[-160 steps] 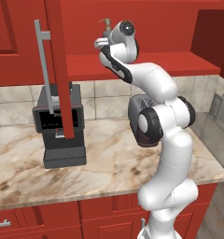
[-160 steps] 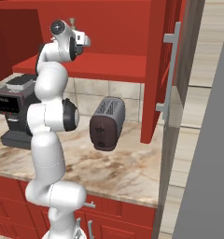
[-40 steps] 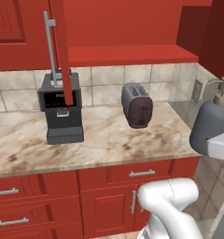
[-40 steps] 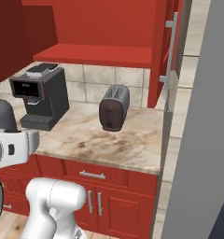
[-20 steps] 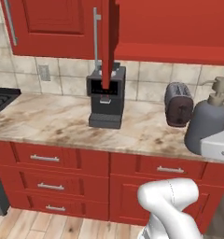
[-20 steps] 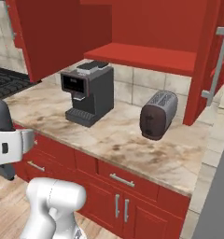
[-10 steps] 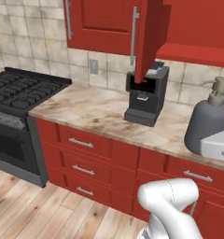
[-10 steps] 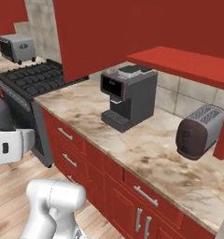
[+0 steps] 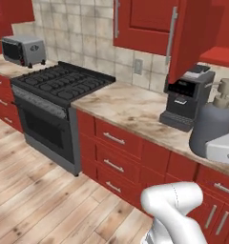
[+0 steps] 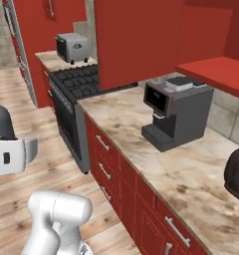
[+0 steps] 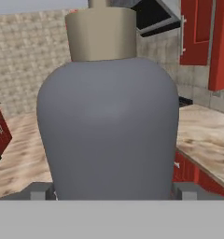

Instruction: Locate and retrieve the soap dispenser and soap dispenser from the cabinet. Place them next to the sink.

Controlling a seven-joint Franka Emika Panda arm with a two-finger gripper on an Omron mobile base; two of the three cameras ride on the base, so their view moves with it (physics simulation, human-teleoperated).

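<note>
One dark grey, round-shouldered soap dispenser (image 11: 107,126), tan pump on top.

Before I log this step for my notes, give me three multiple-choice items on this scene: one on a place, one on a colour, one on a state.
1. Where does the coffee machine stand?
A. on the stove
B. on the marble counter
C. on the floor

2. What colour is the pump of the dark grey soap dispenser?
A. tan
B. red
C. black

3. What state is the gripper in?
A. open and empty
B. shut on a toaster
C. shut on the dispenser

Key: 1 B, it sits on the counter right of the stove. 2 A, the hand view shows a tan collar above the grey body. 3 C, the bottle fills the space between the fingertips in the hand view.
</note>
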